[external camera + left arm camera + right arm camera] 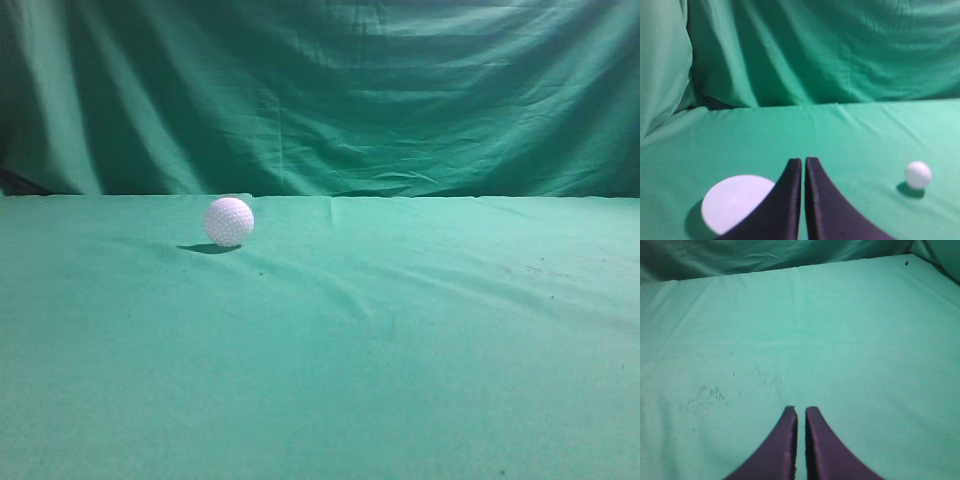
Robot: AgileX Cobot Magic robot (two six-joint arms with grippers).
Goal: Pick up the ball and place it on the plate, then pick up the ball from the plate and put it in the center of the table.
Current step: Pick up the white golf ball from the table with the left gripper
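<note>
The white dimpled golf ball (229,221) rests on the teal-green table (400,340), left of centre and towards the back. It also shows in the left wrist view (918,174), to the right of my left gripper (803,161), which is shut and empty. A pale round plate (732,200) lies on the cloth just left of the left gripper, partly hidden by its finger. My right gripper (800,410) is shut and empty over bare cloth. Neither gripper nor the plate shows in the exterior view.
A draped green cloth backdrop (330,90) hangs behind the table's far edge. The cloth has shallow wrinkles (330,280) near the middle and small dark specks (705,395) in the right wrist view.
</note>
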